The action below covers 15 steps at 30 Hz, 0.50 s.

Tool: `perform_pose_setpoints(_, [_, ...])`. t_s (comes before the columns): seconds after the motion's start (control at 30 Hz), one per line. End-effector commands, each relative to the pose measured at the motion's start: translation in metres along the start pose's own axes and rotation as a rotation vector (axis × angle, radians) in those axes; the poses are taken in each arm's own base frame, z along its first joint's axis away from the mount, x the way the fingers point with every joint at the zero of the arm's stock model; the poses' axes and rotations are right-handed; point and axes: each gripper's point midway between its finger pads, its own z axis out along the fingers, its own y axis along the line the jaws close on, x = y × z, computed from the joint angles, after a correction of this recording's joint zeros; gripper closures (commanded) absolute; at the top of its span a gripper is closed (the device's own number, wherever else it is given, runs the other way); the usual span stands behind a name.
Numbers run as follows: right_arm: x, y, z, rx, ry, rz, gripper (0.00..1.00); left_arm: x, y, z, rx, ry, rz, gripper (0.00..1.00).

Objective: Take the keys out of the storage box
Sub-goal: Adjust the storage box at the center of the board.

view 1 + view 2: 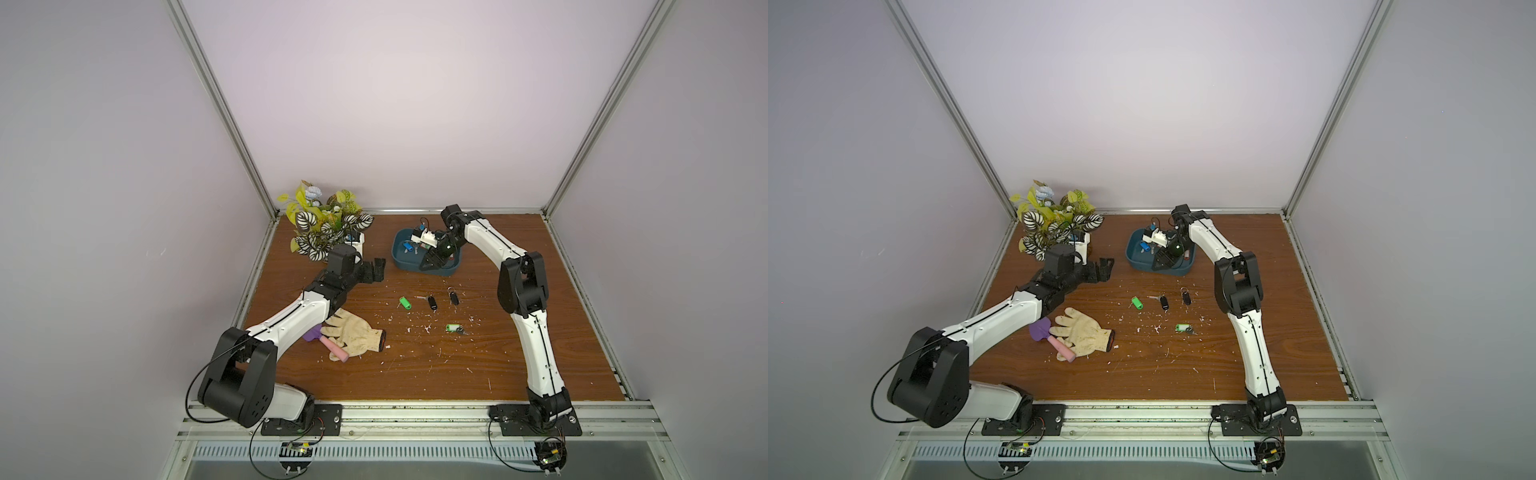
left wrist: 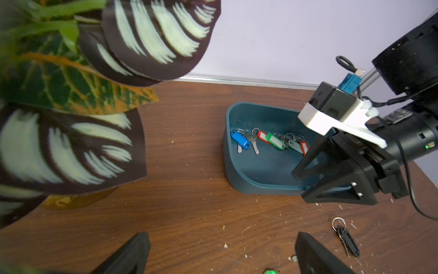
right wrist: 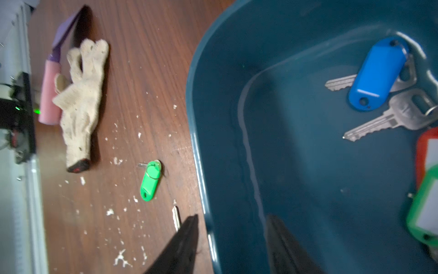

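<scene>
Right gripper (image 3: pixel 233 217) part-open, empty, astride storage box (image 3: pixel 196 142) wall (keys (image 3: pixel 376 73) ahead); closing risks pinching wall, dragging box.

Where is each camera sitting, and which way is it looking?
Top views: high above the front edge of the table, looking down over all of it; the left arm and right arm show whole.
Left wrist: on the left arm, facing the storage box past the potted plant; the left fingers show.
Right wrist: on the right arm, over the box's rim, looking down inside; the right fingers show.
Shared: both wrist views show the blue-tagged key in the box.
</scene>
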Motion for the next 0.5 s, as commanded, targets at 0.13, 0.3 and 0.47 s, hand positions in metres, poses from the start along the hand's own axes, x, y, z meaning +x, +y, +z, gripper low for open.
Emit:
perform_pose_setpoints(0.13, [-0.047, -0.017, -0.107, 0.395, -0.362, 0.208, 0.01, -0.01, -0.03, 0.029, 0.19, 0.003, -0.037, 0.0])
perform_pose_setpoints(0.3, [-0.02, -0.038, -0.133, 0.542, -0.518, 0.444, 0.01, -0.012, -0.042, 0.067, 0.264, 0.042, -0.074, 0.0])
perform_pose_setpoints(0.47, [0.018, -0.058, -0.135, 0.639, -0.524, 0.596, 0.0, -0.011, -0.038, 0.1, 0.244, 0.09, -0.06, 0.0])
